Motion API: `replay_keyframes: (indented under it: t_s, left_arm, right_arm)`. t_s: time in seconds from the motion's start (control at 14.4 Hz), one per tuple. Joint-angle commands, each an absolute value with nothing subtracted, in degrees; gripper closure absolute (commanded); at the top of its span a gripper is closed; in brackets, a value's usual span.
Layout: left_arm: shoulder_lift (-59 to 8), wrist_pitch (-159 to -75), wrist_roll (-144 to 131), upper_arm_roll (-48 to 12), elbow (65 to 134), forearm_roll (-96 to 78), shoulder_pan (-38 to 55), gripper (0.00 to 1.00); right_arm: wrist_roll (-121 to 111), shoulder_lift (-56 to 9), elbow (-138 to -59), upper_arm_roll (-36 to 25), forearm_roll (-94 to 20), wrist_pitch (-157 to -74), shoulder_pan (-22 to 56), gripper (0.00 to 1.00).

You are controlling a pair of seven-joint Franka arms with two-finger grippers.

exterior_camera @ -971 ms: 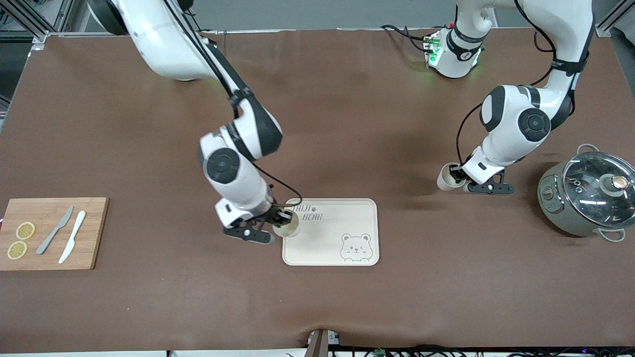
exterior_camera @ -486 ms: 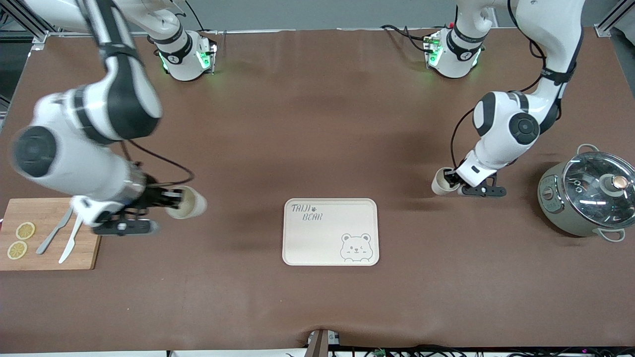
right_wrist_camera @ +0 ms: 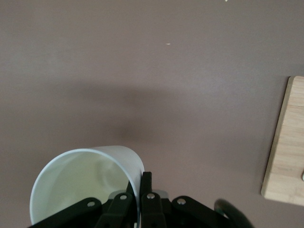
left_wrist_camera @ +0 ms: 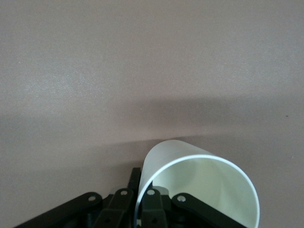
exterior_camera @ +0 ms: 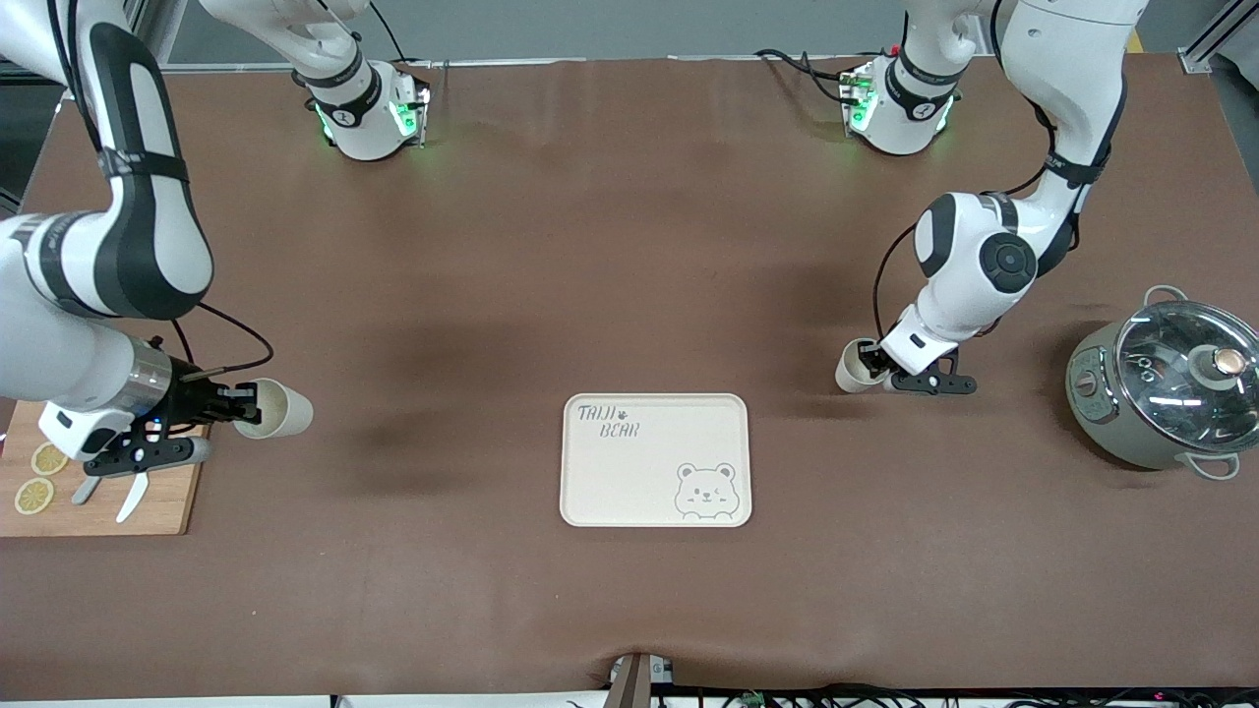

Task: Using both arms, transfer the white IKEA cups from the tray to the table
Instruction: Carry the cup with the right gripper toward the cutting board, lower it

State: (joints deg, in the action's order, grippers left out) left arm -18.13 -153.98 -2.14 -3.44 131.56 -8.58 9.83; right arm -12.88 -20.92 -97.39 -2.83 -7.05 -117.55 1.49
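Observation:
Two white cups are each held by one arm. My right gripper (exterior_camera: 244,406) is shut on the rim wall of one white cup (exterior_camera: 278,412), tilted, over the brown table beside the cutting board. In the right wrist view the cup (right_wrist_camera: 80,183) sits beside the gripper (right_wrist_camera: 140,197), one finger inside the rim and one outside. My left gripper (exterior_camera: 878,367) is shut on the wall of the second white cup (exterior_camera: 852,366), low over the table between the tray and the pot. The left wrist view shows that cup (left_wrist_camera: 204,187) pinched the same way by the gripper (left_wrist_camera: 140,202).
A cream bear tray (exterior_camera: 649,482) lies mid-table with nothing on it. A wooden cutting board (exterior_camera: 182,482) with lemon slices (exterior_camera: 49,458) and two knives lies at the right arm's end; its edge (right_wrist_camera: 285,142) shows in the right wrist view. A lidded pot (exterior_camera: 1166,383) stands at the left arm's end.
My right arm has swung away from the tray toward the cutting board, carrying its cup. My left gripper has drifted a little toward the tray with its cup.

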Motion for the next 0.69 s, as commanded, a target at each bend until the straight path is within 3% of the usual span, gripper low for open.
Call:
replay_keyframes:
  t_s: [0.0, 0.62]
  left_arm:
    - [-17.7, -154.7, -1.1, -3.7, 131.7, -10.0, 9.8, 1.0]
    - [-17.8, -154.7, -0.7, -3.9, 131.9, -9.5, 9.7, 1.0]
  right_arm:
    - [-13.3, -19.0, -106.2, -1.6, -6.5, -127.2, 0.9, 1.0]
    - [-13.2, -25.0, -107.8, -1.6, -6.5, -137.6, -0.5, 1.0]
